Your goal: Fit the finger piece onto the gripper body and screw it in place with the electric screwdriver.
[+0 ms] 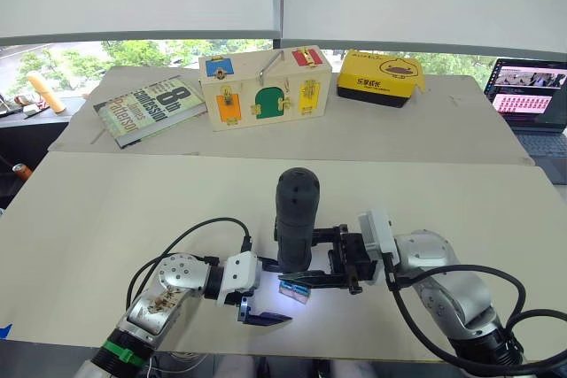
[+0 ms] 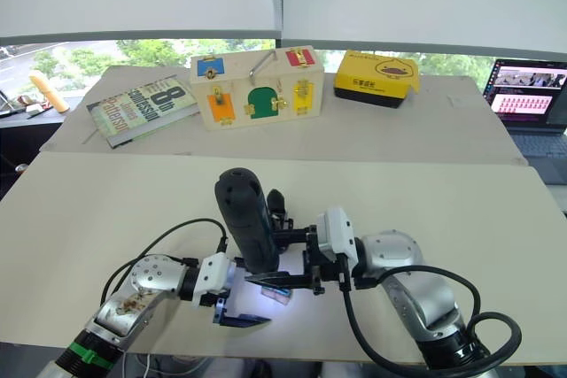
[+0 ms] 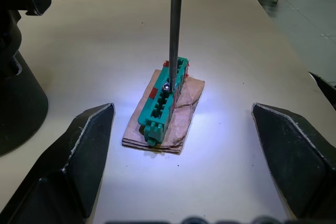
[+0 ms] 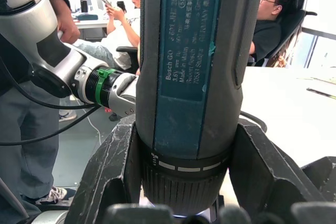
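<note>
The electric screwdriver (image 1: pixel 297 219) is being gripped upright by the right claw (image 1: pixel 341 258), its bit being pressed down between the open left claw's (image 3: pixel 181 156) fingers.

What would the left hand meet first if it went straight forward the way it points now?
Probably the green-and-tan block lying on the table between its open fingers, with the screwdriver bit standing on it. Depth is hard to judge.

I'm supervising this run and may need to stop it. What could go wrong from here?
The electric screwdriver, held upright in the right gripper, has its bit on the small green part, which lies loose on a tan pad. It may spin or slide. The open left gripper isn't steadying it.
</note>
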Robot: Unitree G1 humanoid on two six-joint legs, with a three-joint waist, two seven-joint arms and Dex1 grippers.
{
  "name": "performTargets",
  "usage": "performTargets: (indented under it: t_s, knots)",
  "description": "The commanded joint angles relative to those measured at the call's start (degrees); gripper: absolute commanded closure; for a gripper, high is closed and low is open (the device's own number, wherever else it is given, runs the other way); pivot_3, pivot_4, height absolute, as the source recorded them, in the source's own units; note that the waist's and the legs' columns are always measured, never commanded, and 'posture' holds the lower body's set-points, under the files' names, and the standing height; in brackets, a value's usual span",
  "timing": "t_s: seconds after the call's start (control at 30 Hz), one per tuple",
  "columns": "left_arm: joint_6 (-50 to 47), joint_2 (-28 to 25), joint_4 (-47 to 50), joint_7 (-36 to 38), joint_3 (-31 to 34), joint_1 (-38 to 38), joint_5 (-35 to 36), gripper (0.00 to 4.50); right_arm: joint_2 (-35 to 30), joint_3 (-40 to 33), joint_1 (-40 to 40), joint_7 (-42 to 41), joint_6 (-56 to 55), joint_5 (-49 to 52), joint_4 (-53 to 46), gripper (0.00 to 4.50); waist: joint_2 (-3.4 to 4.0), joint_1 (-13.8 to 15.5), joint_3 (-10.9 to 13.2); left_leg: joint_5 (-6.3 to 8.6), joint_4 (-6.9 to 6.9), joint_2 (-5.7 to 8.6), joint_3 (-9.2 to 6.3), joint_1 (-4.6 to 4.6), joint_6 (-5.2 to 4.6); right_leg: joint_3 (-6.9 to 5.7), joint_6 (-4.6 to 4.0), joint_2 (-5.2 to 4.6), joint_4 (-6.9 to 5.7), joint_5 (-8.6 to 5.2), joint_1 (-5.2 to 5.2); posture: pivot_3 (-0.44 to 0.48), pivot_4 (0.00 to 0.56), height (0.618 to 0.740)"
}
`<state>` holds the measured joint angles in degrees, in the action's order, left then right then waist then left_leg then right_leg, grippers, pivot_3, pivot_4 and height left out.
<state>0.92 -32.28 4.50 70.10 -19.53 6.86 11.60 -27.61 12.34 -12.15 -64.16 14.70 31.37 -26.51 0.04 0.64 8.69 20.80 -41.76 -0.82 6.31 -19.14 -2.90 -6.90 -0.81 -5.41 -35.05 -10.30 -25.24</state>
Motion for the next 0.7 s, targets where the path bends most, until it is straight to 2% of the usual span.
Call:
performTargets:
  t_s: [0.03,0.7]
  knots:
    - [-1.9,-0.6,-1.7,0.0,-1.9,-1.6,-1.3,0.07,0.2,-1.2,-0.2,-0.1,-2.3,0.8,-1.5,2.58,0.00,0.0,0.0,0.00,0.00,0.00,0.00,0.00,0.00,0.00,0.00,0.00,0.00,0.00,0.00,0.000,0.150,0.740]
    - [-2.9,-0.7,-1.0,-0.6,-2.2,-1.8,-1.1,0.07,-0.4,-1.8,-0.5,-0.6,-2.0,1.2,-0.9,2.58,0.00,0.0,0.0,0.00,0.00,0.00,-0.01,0.00,-0.01,-0.01,0.00,-0.02,0.00,0.00,0.00,0.000,0.150,0.740]
